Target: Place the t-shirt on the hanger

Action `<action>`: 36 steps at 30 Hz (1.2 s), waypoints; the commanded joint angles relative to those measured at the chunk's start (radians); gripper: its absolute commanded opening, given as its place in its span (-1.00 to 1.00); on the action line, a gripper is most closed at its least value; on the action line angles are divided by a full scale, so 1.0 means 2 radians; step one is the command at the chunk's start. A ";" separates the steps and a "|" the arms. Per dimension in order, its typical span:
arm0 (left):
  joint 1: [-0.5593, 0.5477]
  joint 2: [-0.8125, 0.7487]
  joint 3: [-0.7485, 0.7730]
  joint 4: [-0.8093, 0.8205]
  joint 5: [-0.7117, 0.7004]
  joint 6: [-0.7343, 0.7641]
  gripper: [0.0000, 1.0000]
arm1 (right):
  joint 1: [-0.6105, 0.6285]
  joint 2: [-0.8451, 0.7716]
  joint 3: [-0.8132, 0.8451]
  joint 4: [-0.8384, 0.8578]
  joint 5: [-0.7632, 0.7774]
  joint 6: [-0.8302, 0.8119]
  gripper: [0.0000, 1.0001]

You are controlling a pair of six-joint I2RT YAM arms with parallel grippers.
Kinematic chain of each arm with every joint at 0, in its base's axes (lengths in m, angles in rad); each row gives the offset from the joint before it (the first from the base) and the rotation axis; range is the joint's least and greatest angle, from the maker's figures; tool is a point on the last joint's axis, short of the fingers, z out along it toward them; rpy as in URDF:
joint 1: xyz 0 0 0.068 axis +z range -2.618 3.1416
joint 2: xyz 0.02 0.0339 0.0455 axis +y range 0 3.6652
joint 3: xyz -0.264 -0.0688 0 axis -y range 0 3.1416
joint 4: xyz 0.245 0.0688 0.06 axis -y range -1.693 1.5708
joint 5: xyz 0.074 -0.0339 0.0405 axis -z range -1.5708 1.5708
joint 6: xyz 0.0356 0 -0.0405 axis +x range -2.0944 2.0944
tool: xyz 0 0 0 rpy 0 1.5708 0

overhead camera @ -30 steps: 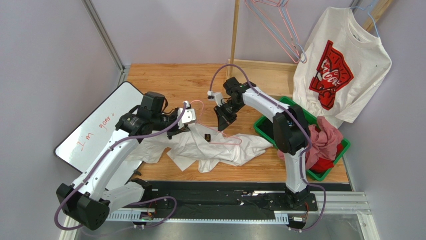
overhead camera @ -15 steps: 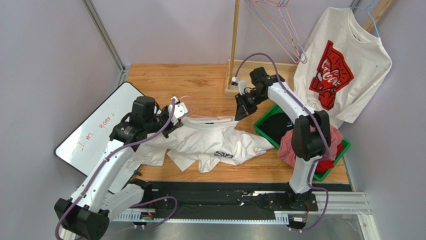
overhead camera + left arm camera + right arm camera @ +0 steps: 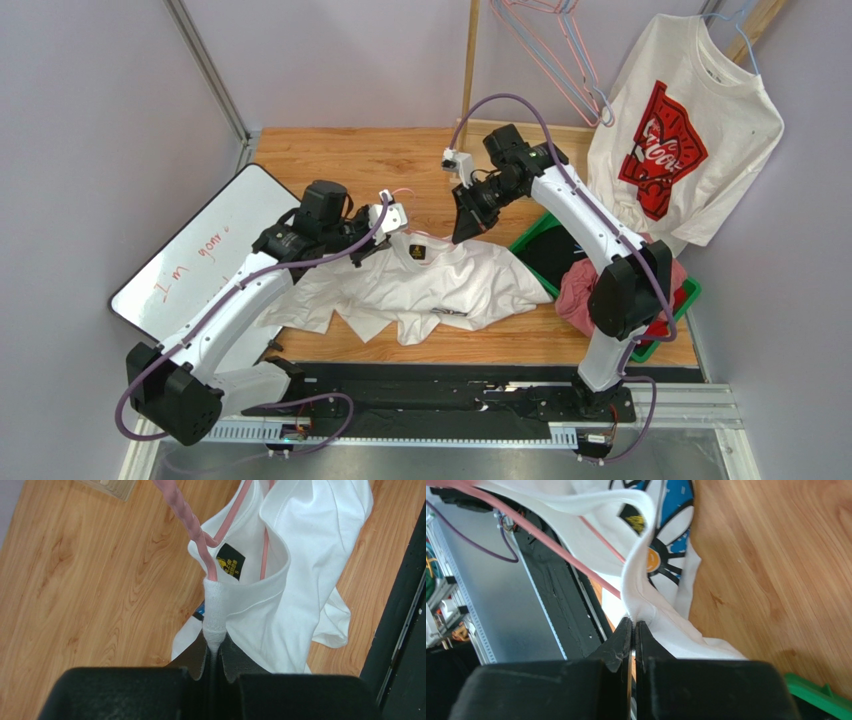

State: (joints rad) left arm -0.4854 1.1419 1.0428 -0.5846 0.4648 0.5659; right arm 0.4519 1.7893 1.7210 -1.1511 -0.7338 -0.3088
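The white t-shirt (image 3: 450, 285) lies spread on the wooden table, its dark neck label (image 3: 418, 251) facing up. My left gripper (image 3: 390, 226) is shut on the left side of the collar, seen bunched between the jaws in the left wrist view (image 3: 215, 647). My right gripper (image 3: 466, 230) is shut on the right side of the collar (image 3: 633, 622). The pink hanger (image 3: 187, 517) has its hook outside the neck opening and its wires run down inside the shirt. It also shows as a pink wire in the right wrist view (image 3: 551, 545). The bluish print (image 3: 671, 525) shows there too.
A whiteboard (image 3: 195, 260) lies at the left. A green bin (image 3: 535, 255) with red and pink clothes stands at the right. A white t-shirt with a red graphic (image 3: 680, 130) and spare hangers (image 3: 560, 50) hang at the back. A black rail (image 3: 450, 385) runs along the front.
Both grippers pulled apart and stretched the collar, then came closer together again. The left one moved right, the right one moved left. The shirt's collar is now held up off the table with its neck label up.
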 commanded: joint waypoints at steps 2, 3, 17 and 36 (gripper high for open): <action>-0.010 0.017 0.013 0.070 0.035 -0.001 -1.00 | 0.028 -0.033 0.025 -0.001 -0.012 -0.023 -1.00; -0.010 0.014 0.010 0.076 0.050 0.001 -1.00 | 0.028 -0.039 0.022 -0.001 -0.014 -0.028 -0.99; -0.010 0.002 -0.020 0.091 0.100 0.012 -1.00 | 0.021 -0.079 -0.013 0.037 -0.004 -0.102 -1.00; -0.010 0.013 -0.034 0.116 0.117 -0.014 -1.00 | 0.018 -0.079 -0.084 0.044 -0.042 -0.161 -0.16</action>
State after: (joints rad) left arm -0.5026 1.1667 0.9684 -0.4244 0.6407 0.5575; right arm 0.4885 1.6661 1.5585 -1.1011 -0.7742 -0.5835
